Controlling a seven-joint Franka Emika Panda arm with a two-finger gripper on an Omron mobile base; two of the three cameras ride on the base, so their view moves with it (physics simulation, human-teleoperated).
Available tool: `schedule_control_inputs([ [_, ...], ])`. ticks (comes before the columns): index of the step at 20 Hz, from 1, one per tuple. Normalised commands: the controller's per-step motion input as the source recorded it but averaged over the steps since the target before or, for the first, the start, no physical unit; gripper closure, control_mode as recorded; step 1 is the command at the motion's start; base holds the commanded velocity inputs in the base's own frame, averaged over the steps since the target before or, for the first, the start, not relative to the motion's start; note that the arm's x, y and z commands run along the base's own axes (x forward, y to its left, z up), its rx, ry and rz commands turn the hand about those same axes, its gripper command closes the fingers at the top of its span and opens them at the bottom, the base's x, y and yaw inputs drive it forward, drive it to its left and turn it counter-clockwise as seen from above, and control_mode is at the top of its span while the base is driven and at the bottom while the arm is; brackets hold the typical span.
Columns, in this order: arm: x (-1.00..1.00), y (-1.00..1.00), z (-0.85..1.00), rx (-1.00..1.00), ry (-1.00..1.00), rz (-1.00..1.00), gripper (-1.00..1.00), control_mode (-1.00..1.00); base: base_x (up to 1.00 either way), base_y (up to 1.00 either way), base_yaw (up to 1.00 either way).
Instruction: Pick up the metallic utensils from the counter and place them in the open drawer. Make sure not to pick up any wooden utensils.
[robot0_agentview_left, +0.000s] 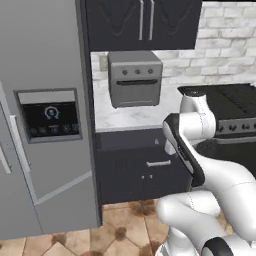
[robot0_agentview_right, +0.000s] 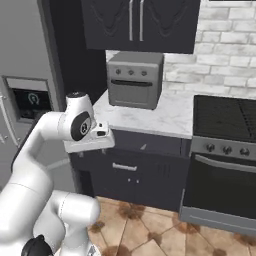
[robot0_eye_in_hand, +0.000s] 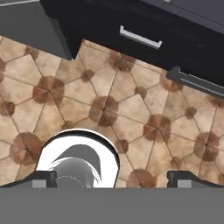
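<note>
My gripper (robot0_eye_in_hand: 116, 178) points down at the tiled floor. Its two dark fingertips (robot0_eye_in_hand: 43, 177) stand wide apart, open, with nothing between them. The arm is folded up in front of a dark cabinet run. A dark drawer (robot0_agentview_left: 150, 165) (robot0_agentview_right: 127, 170) (robot0_eye_in_hand: 140, 30) with a silver bar handle sits under the wall worktop, ahead of the hand; I cannot tell whether it stands open. The metallic utensils and the counter are out of view.
A tall grey fridge (robot0_agentview_left: 45, 125) stands at the left. A grey toaster oven (robot0_agentview_left: 135, 77) sits on the narrow marble worktop (robot0_agentview_right: 170, 117). A black stove (robot0_agentview_right: 225, 120) is at the right. Brown tiled floor (robot0_eye_in_hand: 109, 109) lies below the hand.
</note>
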Motion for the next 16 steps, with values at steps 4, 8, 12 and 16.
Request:
schedule_control_inputs([
  [4,0.0,0.0,0.0,0.0,0.0,0.0,-1.0,1.0,-0.04,0.57,0.84],
  [8,0.0,0.0,0.0,0.0,0.0,0.0,-1.0,1.0,0.0,0.26,1.0],
  [12,0.0,0.0,0.0,0.0,0.0,0.0,-1.0,1.0,0.0,0.39,1.0],
  [16,0.0,0.0,0.0,0.0,0.0,0.0,-1.0,1.0,0.0,0.35,1.0],
])
